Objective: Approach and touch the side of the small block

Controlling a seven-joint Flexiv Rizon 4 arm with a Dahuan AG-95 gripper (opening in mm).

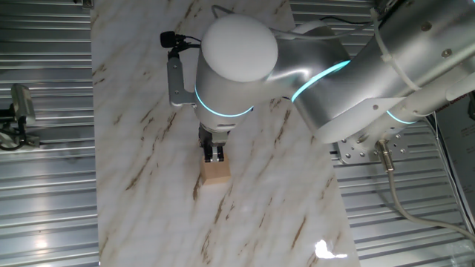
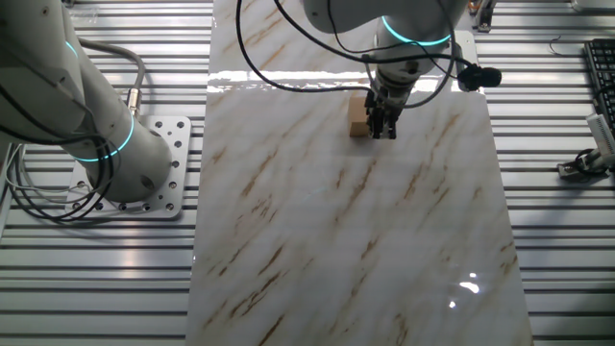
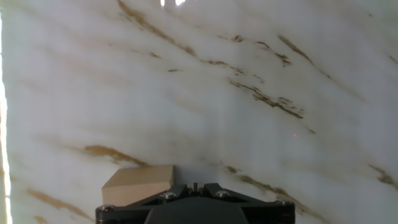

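Gripper [image 1: 215, 156], fingers narrowly together, stands against the small block [image 1: 214, 171], apparently touching its side.

1. The block [image 1: 215, 171] lies on the table [image 1: 282, 215], with the claw [image 1: 215, 156] just beside 1 of its sides; whether they touch cannot be told.
2. In the hand view the block [image 3: 138, 185] sits low and to the left of the claw's base, close against it.
3. In the other fixed view the block [image 2: 357, 120] is directly left of the claw [image 2: 384, 133].
4. The arm's base plate [image 2: 159, 168] stands well apart from the claw, off the table's edge.
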